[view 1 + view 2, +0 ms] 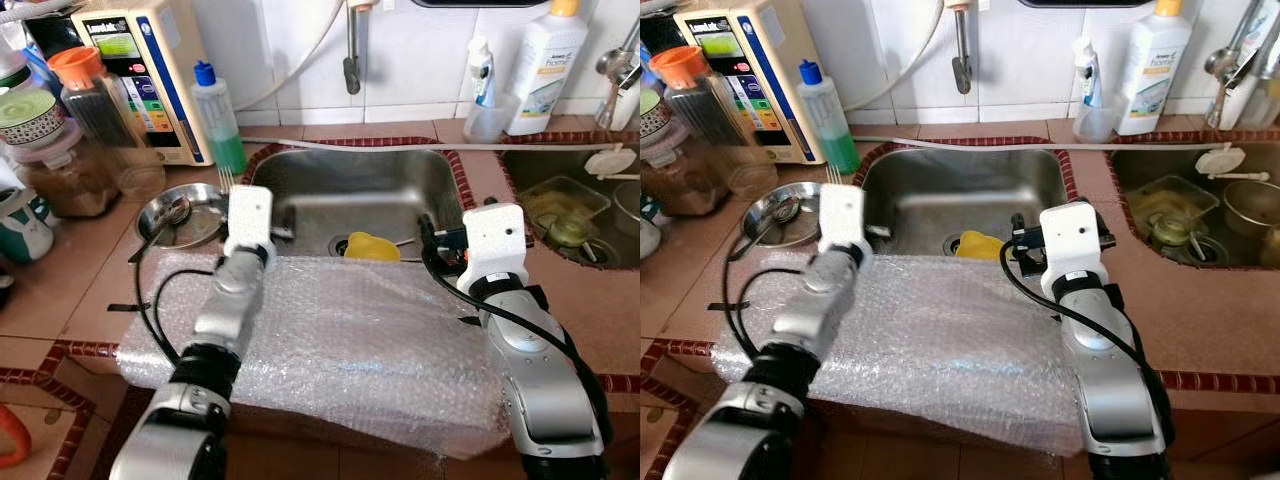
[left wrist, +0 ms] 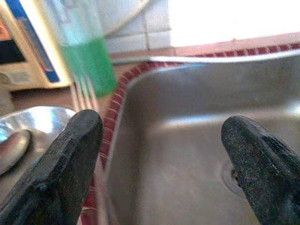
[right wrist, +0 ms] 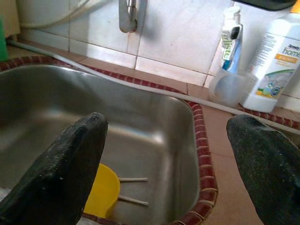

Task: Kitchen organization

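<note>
A steel sink (image 1: 300, 205) is set into the tiled counter. A yellow cup (image 1: 372, 246) lies in it near the drain, with two thin white sticks (image 3: 133, 190) beside it. My left gripper (image 2: 161, 140) is open over the sink's left rim, holding nothing. Just past its fingers a fork (image 2: 84, 93) lies by a green bottle (image 1: 220, 120), and a metal plate (image 1: 205, 200) holds a spoon (image 1: 170, 215). My right gripper (image 3: 166, 154) is open and empty above the sink's near right side, just right of the yellow cup (image 3: 101, 194).
Bubble wrap (image 1: 340, 340) covers the counter's front edge under both arms. Jars (image 1: 70, 150) and a water purifier (image 1: 150, 70) stand at the left. A faucet (image 1: 352, 50), a toothpaste cup (image 1: 485, 110) and a white bottle (image 1: 545, 65) line the back. A second sink (image 1: 570, 215) holds dishes.
</note>
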Tool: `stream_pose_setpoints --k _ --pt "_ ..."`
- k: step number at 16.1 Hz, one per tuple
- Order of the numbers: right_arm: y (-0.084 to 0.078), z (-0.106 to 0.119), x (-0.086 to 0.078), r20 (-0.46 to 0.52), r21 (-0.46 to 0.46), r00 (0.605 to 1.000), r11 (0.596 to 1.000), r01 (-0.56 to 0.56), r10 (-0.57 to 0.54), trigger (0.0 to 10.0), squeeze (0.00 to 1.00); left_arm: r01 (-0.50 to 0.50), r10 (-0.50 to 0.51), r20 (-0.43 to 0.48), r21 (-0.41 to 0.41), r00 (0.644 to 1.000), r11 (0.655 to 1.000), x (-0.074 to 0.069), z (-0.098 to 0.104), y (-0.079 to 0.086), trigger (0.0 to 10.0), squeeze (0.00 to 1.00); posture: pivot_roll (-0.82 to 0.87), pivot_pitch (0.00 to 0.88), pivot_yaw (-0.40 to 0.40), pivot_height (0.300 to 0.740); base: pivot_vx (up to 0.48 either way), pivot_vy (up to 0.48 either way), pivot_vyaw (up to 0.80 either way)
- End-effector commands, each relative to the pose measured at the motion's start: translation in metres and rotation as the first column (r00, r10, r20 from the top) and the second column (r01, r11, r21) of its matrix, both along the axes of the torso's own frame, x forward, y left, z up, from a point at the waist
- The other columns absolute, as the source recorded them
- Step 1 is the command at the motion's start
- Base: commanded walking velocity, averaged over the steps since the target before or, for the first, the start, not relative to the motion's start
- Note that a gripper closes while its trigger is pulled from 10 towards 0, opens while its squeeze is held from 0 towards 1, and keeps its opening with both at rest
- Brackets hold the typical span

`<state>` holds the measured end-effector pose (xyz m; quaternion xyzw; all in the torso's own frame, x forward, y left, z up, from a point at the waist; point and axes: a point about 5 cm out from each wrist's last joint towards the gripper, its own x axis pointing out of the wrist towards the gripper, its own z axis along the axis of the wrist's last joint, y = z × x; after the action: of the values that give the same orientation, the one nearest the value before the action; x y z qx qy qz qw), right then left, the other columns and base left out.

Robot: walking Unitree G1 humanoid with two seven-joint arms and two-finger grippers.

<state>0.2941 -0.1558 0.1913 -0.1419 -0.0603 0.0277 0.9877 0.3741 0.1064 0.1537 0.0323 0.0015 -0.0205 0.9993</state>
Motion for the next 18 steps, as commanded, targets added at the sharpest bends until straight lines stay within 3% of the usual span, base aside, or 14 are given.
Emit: stream_pose_setpoints --k 1,4,18 --pt "0.005 0.006 -0.001 0.02 -0.005 1.0 1.0 -0.025 0.025 10.0 0.0 -0.026 0.026 -0.001 0.011 1.0 1.0 0.003 -0.001 0.007 10.0 0.0 -0.32 0.138 0.139 0.74 0.0 0.0 0.0" --pt "0.006 0.006 0.0 0.017 -0.006 0.999 0.999 -0.033 0.033 10.0 0.0 -0.05 0.051 -0.015 0.026 0.999 0.998 0.004 -0.006 0.017 10.0 0.0 -0.32 0.136 0.134 0.74 0.0 0.0 0.0" --pt "0.009 0.006 0.005 0.015 -0.004 0.999 0.999 -0.047 0.047 10.0 0.0 -0.068 0.072 -0.07 0.057 0.995 0.996 -0.013 -0.028 0.029 10.0 0.0 -0.3 0.122 0.132 0.74 0.0 0.0 0.0"
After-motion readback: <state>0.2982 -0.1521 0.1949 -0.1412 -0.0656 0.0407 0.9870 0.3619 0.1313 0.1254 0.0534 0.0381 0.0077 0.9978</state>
